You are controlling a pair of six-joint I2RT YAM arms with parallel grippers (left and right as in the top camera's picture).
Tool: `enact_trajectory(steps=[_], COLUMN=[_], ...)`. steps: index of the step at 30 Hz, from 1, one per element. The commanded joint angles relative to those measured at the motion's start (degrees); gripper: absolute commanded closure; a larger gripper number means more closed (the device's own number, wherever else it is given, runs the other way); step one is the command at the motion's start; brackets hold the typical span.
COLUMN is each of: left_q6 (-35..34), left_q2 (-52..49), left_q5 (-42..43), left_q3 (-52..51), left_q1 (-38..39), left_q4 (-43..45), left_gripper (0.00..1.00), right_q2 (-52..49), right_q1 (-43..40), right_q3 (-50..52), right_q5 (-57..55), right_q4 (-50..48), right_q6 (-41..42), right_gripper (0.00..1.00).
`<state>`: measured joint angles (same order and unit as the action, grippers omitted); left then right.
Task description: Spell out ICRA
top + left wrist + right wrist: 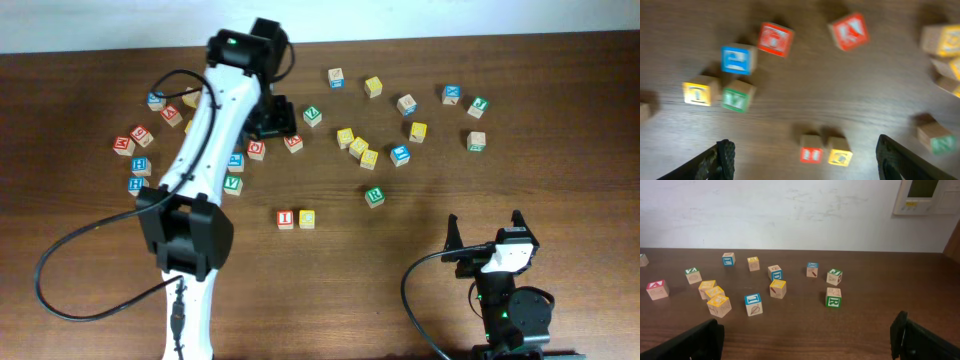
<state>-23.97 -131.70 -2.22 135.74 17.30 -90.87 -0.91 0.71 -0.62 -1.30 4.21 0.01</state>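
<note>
Black fingers of the right gripper [807, 332] fill the bottom corners of its wrist view, spread wide and empty. On the dark brown wooden surface [560, 180], a small wooden cube printed with a red I [286, 219] sits just beside a wooden cube with a yellow C [306, 218], the I on the left, letters facing up. Their short row runs left to right, parallel to the surface's far edge. A wooden cube with a green R [374, 197] stands alone to the right and slightly farther back, out of line with the pair. A wooden cube with a red A [656, 289] lies well apart from the R, at the far left of the right wrist view. Other lettered cubes [358, 148] are scattered behind. The white left arm [205, 140] crosses the left-hand cluster and covers some cubes. The left gripper [275, 128] is spread and empty.
</note>
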Motion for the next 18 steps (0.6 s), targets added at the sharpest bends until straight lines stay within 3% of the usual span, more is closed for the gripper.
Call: enact_trajectory(steps=[1, 6, 18], left_q6=[0.2, 0.0, 1.09], left_q2=[0.22, 0.22, 0.13], left_q5=[-2.12, -2.12, 1.84], left_q3=[0.26, 0.11, 0.04], left_q1=[-4.02, -9.55, -9.81], left_q4=[1.55, 1.18, 0.07], left_gripper=[0.01, 0.01, 0.01], right_q2=[0.44, 0.44, 0.44], right_q1=[-0.39, -0.42, -0.42], right_q3=[0.31, 0.31, 0.31], right_q5=[-0.68, -0.68, -0.68], right_q4=[0.33, 0.33, 0.35], right_q6=[0.22, 0.22, 0.2], right_gripper=[0.02, 0.02, 0.02])
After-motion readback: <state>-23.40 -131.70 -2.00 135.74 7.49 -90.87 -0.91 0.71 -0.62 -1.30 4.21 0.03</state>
